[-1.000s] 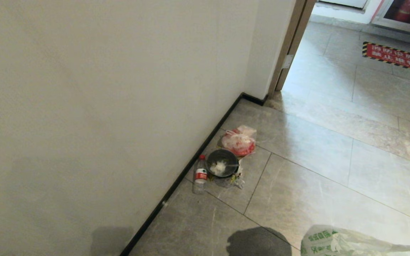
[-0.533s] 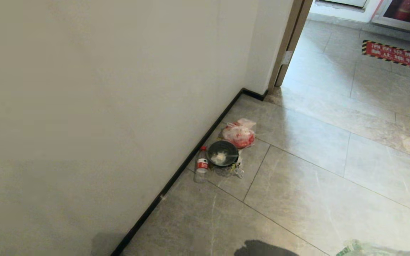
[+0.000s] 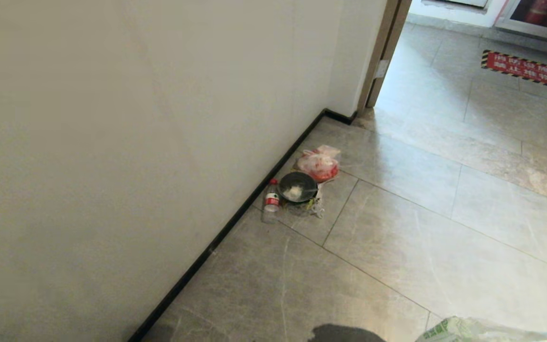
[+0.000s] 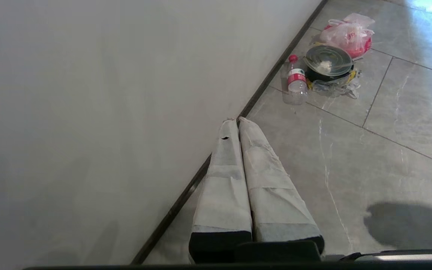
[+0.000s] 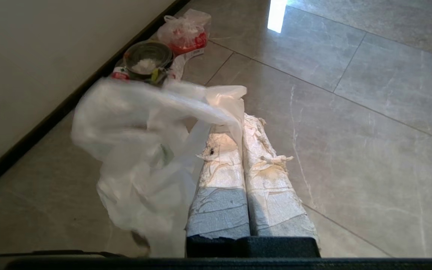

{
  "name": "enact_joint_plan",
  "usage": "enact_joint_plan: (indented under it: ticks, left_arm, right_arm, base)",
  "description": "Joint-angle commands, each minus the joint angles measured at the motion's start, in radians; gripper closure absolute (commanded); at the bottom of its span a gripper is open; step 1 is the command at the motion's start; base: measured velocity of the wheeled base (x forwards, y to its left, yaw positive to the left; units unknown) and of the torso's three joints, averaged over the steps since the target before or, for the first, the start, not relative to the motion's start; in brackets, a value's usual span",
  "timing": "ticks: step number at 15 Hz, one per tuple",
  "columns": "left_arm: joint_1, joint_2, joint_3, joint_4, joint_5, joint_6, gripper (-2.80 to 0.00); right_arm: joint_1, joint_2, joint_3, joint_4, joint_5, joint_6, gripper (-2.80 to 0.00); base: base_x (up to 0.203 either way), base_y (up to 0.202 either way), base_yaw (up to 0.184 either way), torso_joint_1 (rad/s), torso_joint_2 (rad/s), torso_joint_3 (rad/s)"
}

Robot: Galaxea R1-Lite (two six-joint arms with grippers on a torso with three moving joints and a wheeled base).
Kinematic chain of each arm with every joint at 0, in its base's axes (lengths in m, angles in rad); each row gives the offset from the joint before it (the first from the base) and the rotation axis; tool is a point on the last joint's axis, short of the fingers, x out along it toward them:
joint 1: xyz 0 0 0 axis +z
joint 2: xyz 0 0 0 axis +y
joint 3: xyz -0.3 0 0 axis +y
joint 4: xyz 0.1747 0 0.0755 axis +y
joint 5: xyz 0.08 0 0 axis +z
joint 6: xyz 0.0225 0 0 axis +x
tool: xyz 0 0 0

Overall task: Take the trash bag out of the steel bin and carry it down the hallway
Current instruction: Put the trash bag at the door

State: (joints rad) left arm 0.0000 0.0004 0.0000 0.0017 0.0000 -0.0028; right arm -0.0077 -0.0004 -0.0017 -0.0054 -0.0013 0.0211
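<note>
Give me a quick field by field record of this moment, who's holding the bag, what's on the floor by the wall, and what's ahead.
setting: hallway floor, grey tiles, pale wall on the left
right gripper: shut on the trash bag, which hangs beside it
left gripper: shut, empty
litter at the baseboard: water bottle, dark bowl with white bits inside, clear bag with red contents
ahead: open doorway, red floor sign beyond
steel bin: not in view

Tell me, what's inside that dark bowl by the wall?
The dark bowl holds a small white clump, maybe rice, with a utensil handle across its rim. Crumpled plastic lies under it; what that covers stays hidden.
</note>
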Motion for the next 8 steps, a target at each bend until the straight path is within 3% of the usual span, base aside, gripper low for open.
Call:
enact_joint_plan:
  ticks: [1,4,8]
  left_arm:
    - [0.000,0.000,0.000,0.001,0.000,0.000,0.00]
    - [0.000,0.000,0.000,0.000,0.001,0.000,0.00]
    - [0.000,0.000,0.000,0.000,0.000,0.000,0.00]
  right_arm:
    - [0.000,0.000,0.000,0.001,0.000,-0.001,0.00]
    - [0.000,0.000,0.000,-0.001,-0.002,0.002,0.00]
    - [0.000,0.000,0.000,-0.001,0.000,0.002,0.00]
  base:
    - [0.000,0.000,0.000,0.002,-0.20,-0.217]
    - [-0.004,-0.005,0.063,0.001,-0.23,-0.350]
    - [0.004,-0.018,0.168,0.018,-0.51,-0.379]
